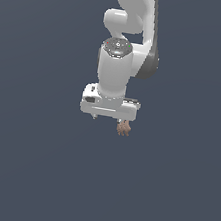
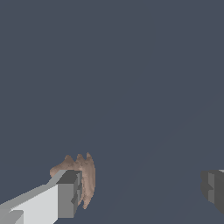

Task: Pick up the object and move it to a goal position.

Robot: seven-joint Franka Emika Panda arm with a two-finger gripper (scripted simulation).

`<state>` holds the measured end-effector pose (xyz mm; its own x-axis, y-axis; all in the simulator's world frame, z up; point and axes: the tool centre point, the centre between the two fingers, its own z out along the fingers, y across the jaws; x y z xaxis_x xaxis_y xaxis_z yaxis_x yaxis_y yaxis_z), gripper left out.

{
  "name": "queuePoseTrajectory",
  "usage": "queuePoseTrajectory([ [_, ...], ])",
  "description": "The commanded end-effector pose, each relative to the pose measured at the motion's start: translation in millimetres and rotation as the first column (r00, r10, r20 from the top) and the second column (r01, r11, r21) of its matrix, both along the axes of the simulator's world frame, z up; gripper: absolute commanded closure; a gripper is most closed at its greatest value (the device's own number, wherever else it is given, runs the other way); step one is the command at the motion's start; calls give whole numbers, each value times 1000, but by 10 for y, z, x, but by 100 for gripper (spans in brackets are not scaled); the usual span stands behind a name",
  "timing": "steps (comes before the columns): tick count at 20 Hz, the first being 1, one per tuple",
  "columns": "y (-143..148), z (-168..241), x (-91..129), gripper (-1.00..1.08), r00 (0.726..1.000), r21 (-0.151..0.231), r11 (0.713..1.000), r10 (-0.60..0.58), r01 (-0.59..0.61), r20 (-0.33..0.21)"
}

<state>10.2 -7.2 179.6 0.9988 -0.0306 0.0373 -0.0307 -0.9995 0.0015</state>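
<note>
Pincer spread wide, object against one finger, plain slate-grey surface

- The white arm reaches down from twelve o'clock over a flat dark grey-blue tabletop.
- Its gripper sits near centre; its jaws are spread wide.
- The brownish-pink object shows at the gripper's five o'clock, touching its underside.
</note>
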Motion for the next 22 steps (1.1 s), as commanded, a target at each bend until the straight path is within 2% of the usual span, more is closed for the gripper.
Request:
queuePoseTrajectory([
  [1,0,0,0,-92,1000,0,1000,0,0,0],
  [15,47,-130,-66,-92,999,17,999,30,-29,-22],
  [22,264,-320,-197,-92,998,12,998,56,-56,-27],
])
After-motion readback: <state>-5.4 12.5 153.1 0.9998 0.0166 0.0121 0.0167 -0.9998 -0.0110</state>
